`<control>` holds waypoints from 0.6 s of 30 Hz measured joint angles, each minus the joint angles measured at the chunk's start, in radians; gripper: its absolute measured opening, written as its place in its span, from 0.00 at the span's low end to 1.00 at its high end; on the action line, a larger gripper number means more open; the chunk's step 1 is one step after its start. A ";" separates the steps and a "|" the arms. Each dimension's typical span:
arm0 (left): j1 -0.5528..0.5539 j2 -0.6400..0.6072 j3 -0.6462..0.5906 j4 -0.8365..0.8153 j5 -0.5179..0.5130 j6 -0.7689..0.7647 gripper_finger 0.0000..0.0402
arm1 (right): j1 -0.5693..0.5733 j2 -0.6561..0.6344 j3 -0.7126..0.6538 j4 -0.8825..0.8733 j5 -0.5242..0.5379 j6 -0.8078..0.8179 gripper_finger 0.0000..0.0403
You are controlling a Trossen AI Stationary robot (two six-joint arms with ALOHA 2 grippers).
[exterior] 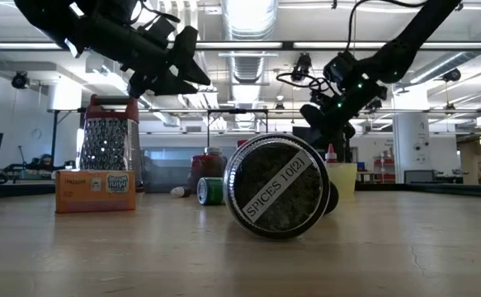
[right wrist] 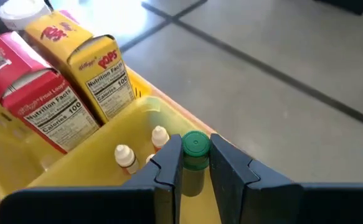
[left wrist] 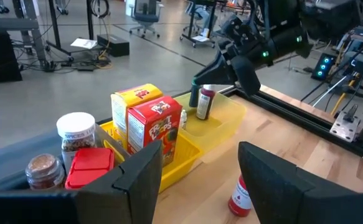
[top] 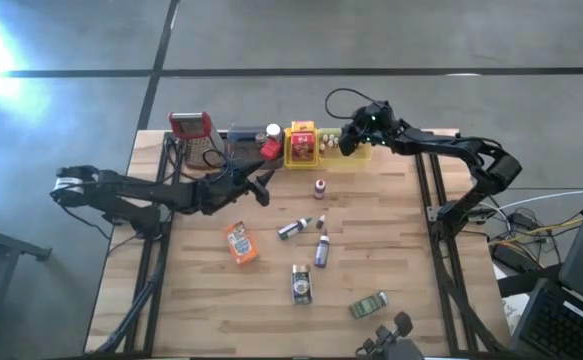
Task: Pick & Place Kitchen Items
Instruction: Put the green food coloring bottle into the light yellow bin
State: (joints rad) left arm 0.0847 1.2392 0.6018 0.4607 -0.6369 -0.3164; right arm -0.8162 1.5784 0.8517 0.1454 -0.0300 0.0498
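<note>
Right arm stretched across the tabletop (top: 391, 260) rear, right claw (right wrist: 195, 163) clamped on green-capped bottle (right wrist: 195, 152) over yellow tray (right wrist: 56, 171). Left arm reaches mid-table; left claw (left wrist: 197, 177) parted, empty, raised. Other items scattered on the tabletop.

You've got open bench (top: 201, 300) along the near edge, but both side edges are taken up by the arm rails and the far edge is blocked by the grater (top: 193, 135), cereal boxes (top: 302, 145) and yellow tray (top: 356, 158), with loose bottles (top: 320, 250) scattered mid-bench.
</note>
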 joint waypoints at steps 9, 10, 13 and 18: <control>0.007 0.000 0.000 0.000 0.000 0.000 0.54 | 0.001 0.008 -0.108 0.184 0.000 -0.021 0.13; 0.007 0.000 0.000 0.001 0.000 0.000 0.54 | 0.001 0.009 -0.108 0.186 0.000 -0.024 0.13; 0.008 0.000 0.000 0.001 0.000 -0.001 0.54 | 0.002 0.010 -0.108 0.191 0.001 -0.040 0.13; 0.008 0.000 0.000 0.001 0.000 -0.008 0.54 | 0.006 0.010 -0.116 0.192 0.005 -0.032 0.13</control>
State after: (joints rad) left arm 0.0925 1.2392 0.6018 0.4614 -0.6369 -0.3249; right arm -0.8101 1.5879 0.7358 0.3370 -0.0254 0.0177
